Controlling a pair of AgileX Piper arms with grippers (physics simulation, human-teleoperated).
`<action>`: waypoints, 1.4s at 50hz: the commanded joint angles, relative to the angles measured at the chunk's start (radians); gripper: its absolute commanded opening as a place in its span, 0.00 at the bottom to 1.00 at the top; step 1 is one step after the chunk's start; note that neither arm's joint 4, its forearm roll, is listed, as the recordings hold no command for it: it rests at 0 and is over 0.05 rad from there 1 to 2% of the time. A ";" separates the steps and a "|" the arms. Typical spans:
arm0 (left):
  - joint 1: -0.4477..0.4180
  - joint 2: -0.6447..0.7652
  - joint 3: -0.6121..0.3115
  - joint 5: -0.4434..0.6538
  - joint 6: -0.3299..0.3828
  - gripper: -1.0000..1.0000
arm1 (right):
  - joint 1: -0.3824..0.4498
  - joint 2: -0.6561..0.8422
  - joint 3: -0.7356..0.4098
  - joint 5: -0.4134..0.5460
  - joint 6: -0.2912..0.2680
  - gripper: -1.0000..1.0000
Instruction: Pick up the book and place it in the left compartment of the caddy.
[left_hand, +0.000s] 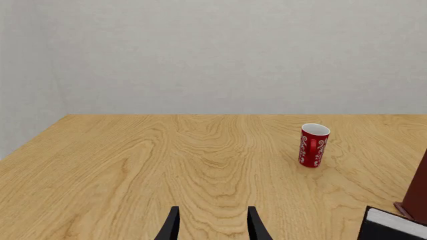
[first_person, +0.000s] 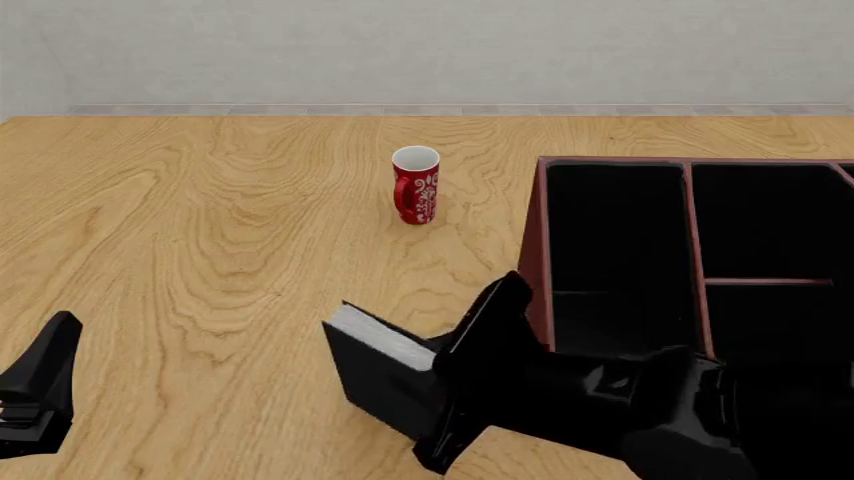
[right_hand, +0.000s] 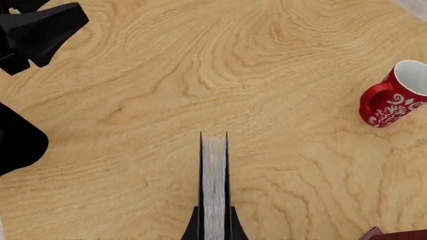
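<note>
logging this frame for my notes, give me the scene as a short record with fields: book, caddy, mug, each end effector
book: black hardcover, white page block showing, held on edge beside the caddy's left wall, not yet inside
caddy: reddish-brown wooden box, dark interior, all visible sections hold nothing
left compartment: long narrow section, nearest the book
mug: red with white pattern, upright on the table, apart from the caddy
right end effector: shut on the book
left end effector: open, holding nothing

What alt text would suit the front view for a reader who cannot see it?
The right gripper clamps the black book on edge, beside the wooden caddy's left wall. A red mug stands farther back on the table; the left gripper waits at left.
</note>
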 joint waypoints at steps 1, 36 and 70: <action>0.000 0.000 0.000 0.000 0.000 1.00 | -0.003 -0.110 -0.032 0.088 -0.005 0.00; 0.000 0.000 0.000 0.000 0.000 1.00 | 0.003 -0.291 -0.146 0.287 -0.050 0.00; 0.000 0.000 0.000 0.000 0.000 1.00 | -0.052 -0.388 -0.219 0.394 -0.103 0.00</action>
